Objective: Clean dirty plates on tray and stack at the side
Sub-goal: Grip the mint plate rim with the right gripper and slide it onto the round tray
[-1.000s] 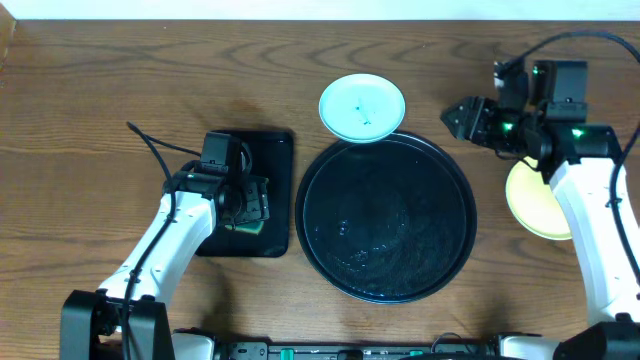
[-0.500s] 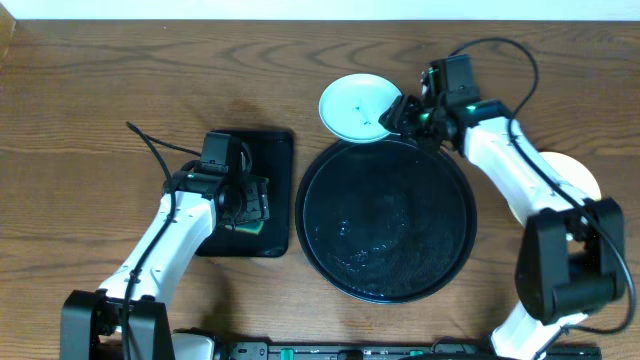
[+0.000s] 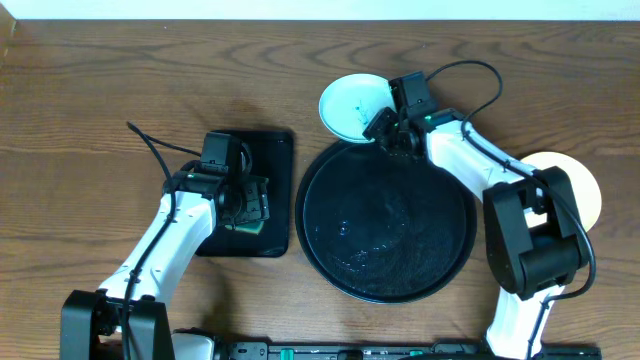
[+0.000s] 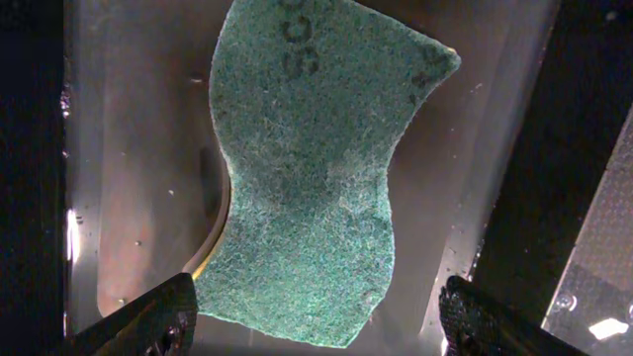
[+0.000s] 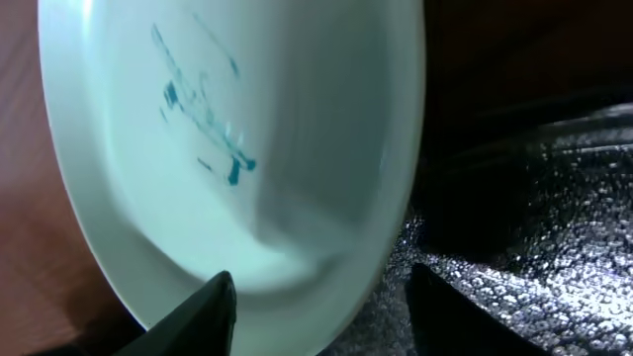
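left gripper (image 4: 321, 321) was held apart over sponge (image 4: 307, 168) | right gripper (image 5: 321, 309) was spread at mint plate (image 5: 227, 129) rim, beside tray (image 3: 385, 225)

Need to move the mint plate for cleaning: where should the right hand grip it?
Best take the plate by its rim on the side facing the tray, coming in over the tray. The rim is thin and flared, and the right hand has open fingers on either side of it there.

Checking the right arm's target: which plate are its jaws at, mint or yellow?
The mint plate behind the tray; the right gripper is at its rim. The yellow plate lies well apart.
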